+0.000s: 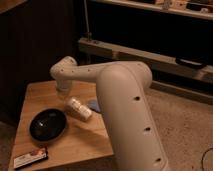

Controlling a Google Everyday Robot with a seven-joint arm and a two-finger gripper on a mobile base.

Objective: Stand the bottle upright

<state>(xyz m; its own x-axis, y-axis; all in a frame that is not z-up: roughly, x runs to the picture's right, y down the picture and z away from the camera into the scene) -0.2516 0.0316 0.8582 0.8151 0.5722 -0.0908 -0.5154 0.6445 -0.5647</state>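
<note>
Dim room: dark wooden cabinet (35,40) behind and to the left, long low shelf unit (150,52) across the back, speckled carpet (185,125) to the right. Small wooden table (80,142) in the foreground, with left and near edges in plain sight, right edge and far-right corner hidden behind the bulky white arm (125,105). Reaches in from the lower right, bends over the back of the table and ends below a rounded wrist joint in the hand (66,96), low over the middle of the tabletop. Partly open, and mostly lost in shadow under the wrist; meets the upper-left end of the bottle (80,109), but cannot tell whether clamped on it or merely touching. Bottle tilted over the table's centre, slanting from upper left to lower right, not upright, well clear of every visible edge. Just beside its right end, a blue sponge (94,104), partly covered by the arm. Black bowl (48,124) to the bottle's lower left, near but apart, closer to the left edge. Flat packet (31,157) at the near-left corner, almost on the front edge. Bare wood between bowl, bottle and front edge, and another open strip along the back left; little room to the right, with the arm filling that side.
</note>
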